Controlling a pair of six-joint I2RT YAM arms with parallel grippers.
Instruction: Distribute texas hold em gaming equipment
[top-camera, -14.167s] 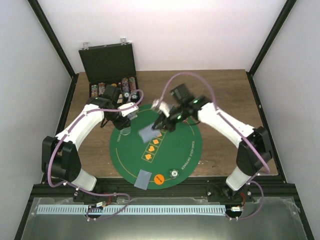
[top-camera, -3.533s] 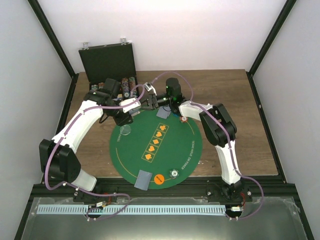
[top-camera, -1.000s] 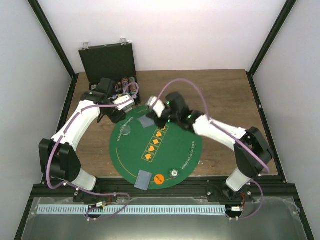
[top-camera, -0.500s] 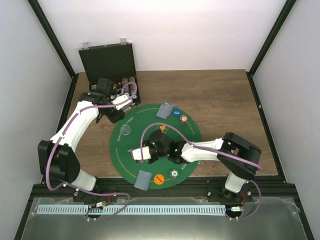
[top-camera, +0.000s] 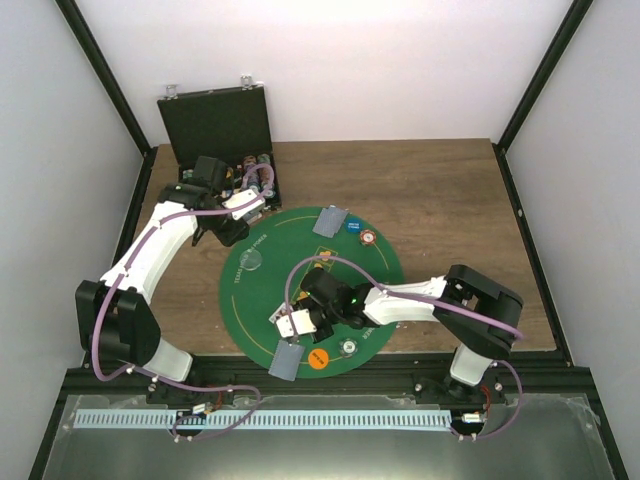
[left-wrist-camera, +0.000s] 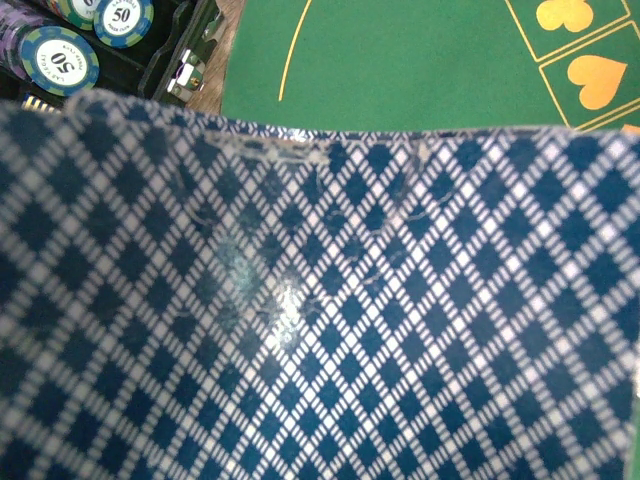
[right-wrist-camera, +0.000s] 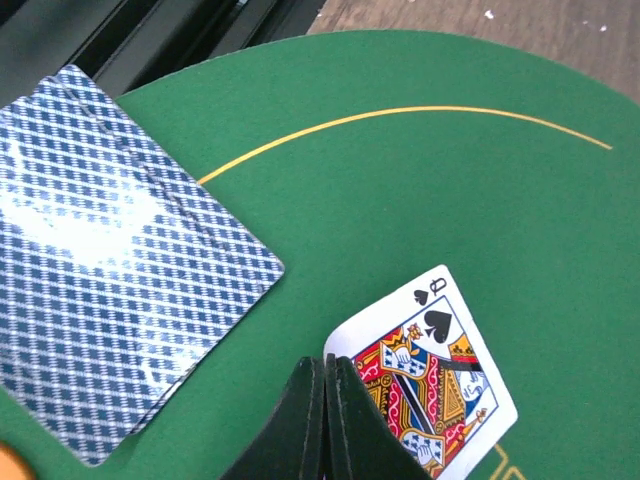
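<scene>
Green felt mat (top-camera: 385, 275) on bench (top-camera: 450, 190), dealing step: right gripper (right-wrist-camera: 325, 405) clamped on queen of spades (right-wrist-camera: 435, 365) just beside face-down card (right-wrist-camera: 110, 260) at mat's near edge; left gripper (top-camera: 240, 212) clamped on blue-backed deck (left-wrist-camera: 320, 300) near black case (top-camera: 215, 120); next likely lower, release.

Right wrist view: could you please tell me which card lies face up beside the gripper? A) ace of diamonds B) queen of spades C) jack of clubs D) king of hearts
B: the face-up card on the green mat, next to the right gripper, shows a Q over a black spade.
</scene>
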